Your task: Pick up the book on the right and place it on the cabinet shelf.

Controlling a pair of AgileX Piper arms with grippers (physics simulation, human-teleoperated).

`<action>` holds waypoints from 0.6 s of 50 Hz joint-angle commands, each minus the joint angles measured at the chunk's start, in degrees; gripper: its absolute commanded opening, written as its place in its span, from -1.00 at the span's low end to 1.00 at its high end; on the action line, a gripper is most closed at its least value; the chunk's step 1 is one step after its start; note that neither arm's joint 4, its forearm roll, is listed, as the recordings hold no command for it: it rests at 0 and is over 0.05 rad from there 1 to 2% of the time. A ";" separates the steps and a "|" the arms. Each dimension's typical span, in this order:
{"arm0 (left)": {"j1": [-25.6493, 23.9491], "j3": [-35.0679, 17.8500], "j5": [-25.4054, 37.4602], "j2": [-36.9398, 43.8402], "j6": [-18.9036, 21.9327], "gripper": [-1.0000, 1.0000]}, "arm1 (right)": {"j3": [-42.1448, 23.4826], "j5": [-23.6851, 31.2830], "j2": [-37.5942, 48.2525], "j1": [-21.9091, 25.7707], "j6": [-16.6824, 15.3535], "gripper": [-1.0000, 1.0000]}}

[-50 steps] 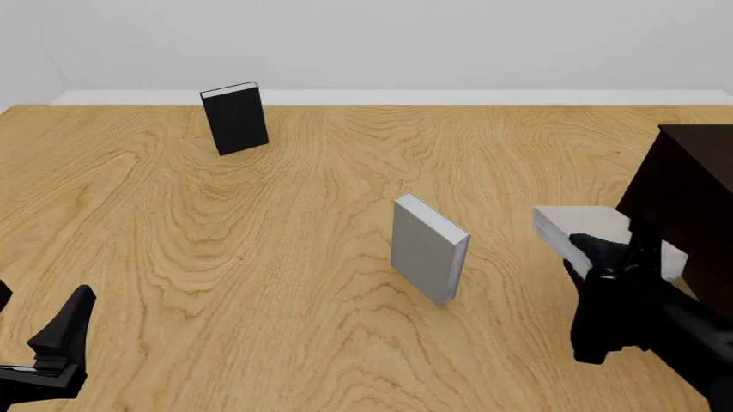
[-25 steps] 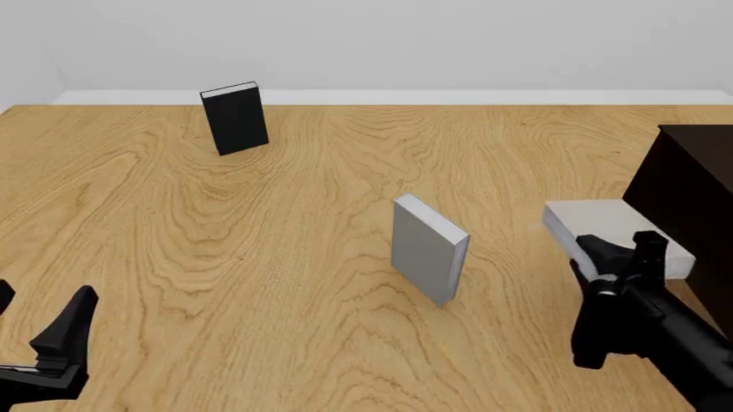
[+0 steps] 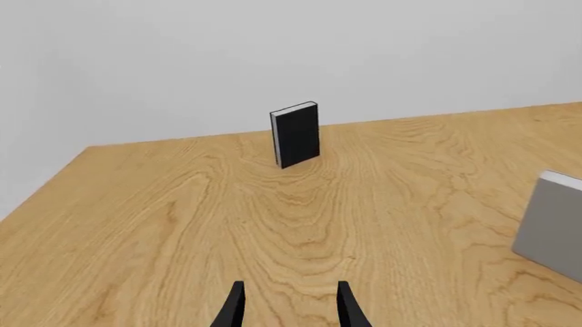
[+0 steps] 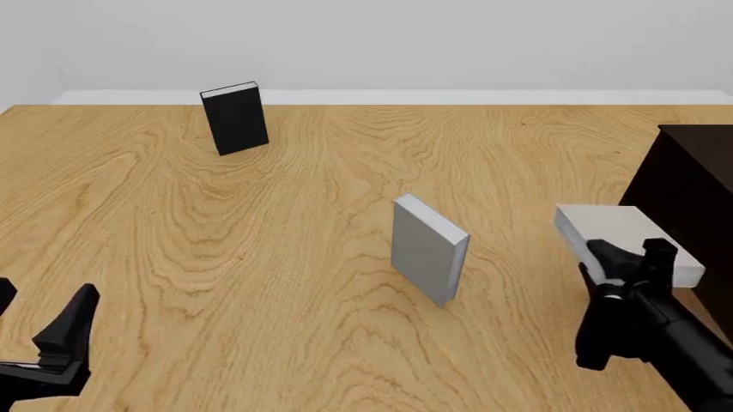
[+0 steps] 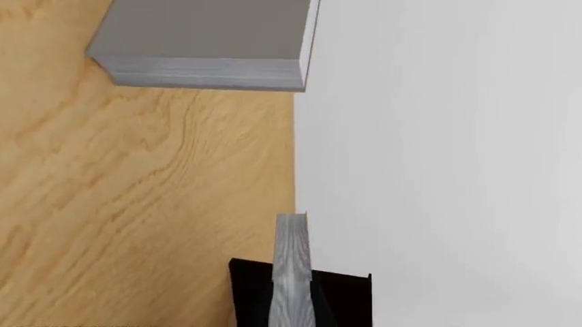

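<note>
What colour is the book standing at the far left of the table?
Black, with white page edges along its top; the black book shows best in the front view.

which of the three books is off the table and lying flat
The grey book held flat in the right gripper, beside the dark cabinet. The other grey book and the black book stand upright on the table.

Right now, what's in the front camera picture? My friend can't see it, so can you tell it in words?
The right gripper holds a light-grey book flat in the air beside a dark cabinet at the right edge. On the wooden table, another grey book stands mid-table and a black book stands far back. The left gripper waits open.
</note>
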 commanded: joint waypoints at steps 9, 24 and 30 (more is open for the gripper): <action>0.52 0.00 -0.53 0.46 0.26 1.00 | 0.16 -2.33 0.49 -1.01 1.62 -1.00; 0.63 -0.01 -1.26 1.06 0.16 1.00 | 0.62 -2.13 -0.15 -1.88 1.43 -1.00; 0.56 -0.02 -2.25 2.13 0.14 1.00 | 1.55 -2.72 -0.72 -3.70 1.23 -1.00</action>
